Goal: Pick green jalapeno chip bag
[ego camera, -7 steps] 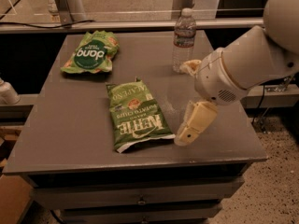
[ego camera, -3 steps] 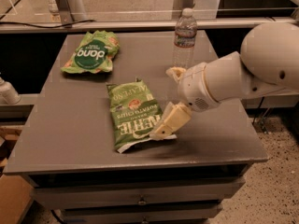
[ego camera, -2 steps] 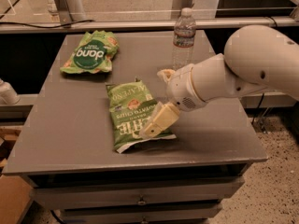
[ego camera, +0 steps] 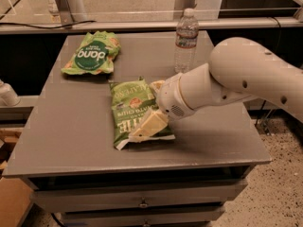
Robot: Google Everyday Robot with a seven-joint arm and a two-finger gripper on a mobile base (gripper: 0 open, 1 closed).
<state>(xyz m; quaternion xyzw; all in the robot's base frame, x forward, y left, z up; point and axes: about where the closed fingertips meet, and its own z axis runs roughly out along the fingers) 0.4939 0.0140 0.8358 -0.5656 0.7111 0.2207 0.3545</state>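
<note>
The green jalapeno chip bag [ego camera: 127,109] lies flat on the grey table [ego camera: 66,131], near its middle, with the white end seam toward the front edge. My gripper [ego camera: 152,106] hangs over the bag's right half, coming in from the right on the white arm. Its cream fingers are spread apart: one fingertip [ego camera: 147,126] rests over the middle of the bag's near edge, the other sits by the bag's far right edge. The gripper is open, and the bag lies on the table.
A smaller green bag with a dark round "dang" logo [ego camera: 91,55] lies at the table's back left. A clear water bottle [ego camera: 186,39] stands upright at the back, just behind the arm. A drawer front [ego camera: 142,195] is below the table's front edge.
The arm has swung left, from beside the bag's right edge to over the bag itself. The jalapeno bag has shifted slightly toward the back; the other bag and the bottle have not moved.
</note>
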